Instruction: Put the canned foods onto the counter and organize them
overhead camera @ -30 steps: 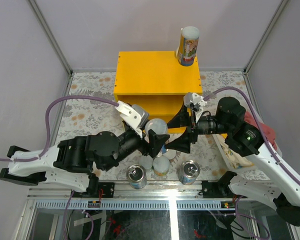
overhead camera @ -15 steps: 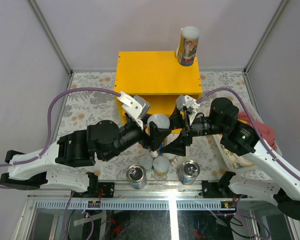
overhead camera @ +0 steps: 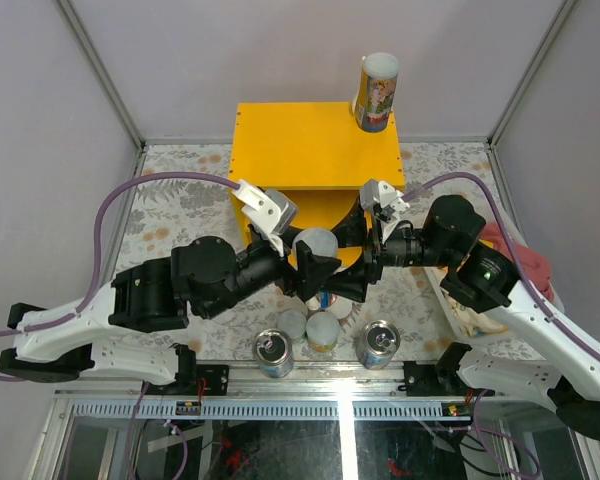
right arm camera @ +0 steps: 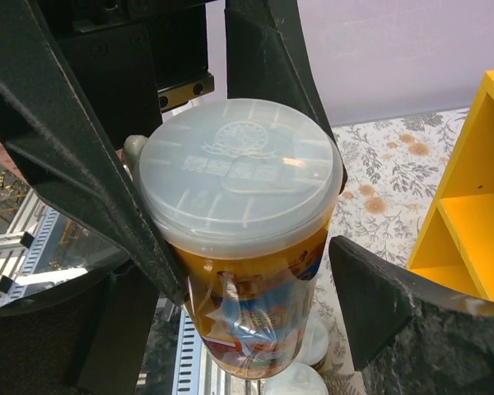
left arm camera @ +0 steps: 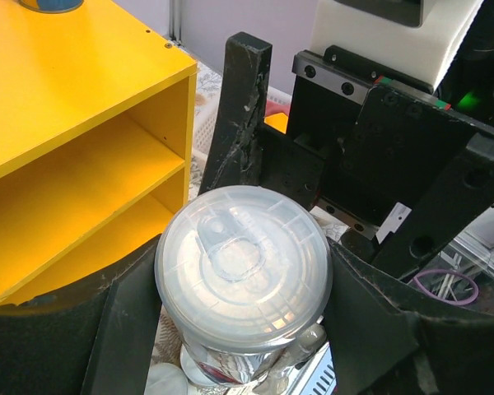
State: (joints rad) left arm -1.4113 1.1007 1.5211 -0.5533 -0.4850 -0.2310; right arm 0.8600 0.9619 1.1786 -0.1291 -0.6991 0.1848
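While the left gripper (left arm camera: 243, 284) clamps the tall white-lidded can (overhead camera: 315, 245) mid-frame before the yellow counter (overhead camera: 310, 145), the right gripper (right arm camera: 247, 247) straddles it, jaws not yet tight. Rigid, smooth-labelled, likely weighty: I'd grip mid-body, not the plastic lid (right arm camera: 240, 160). On the counter's upper-right corner stands a second tall can (overhead camera: 376, 92).

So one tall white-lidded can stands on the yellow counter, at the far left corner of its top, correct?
Not left: the tall white-lidded can stands at the far right corner on top of the yellow counter, as the top external view shows.
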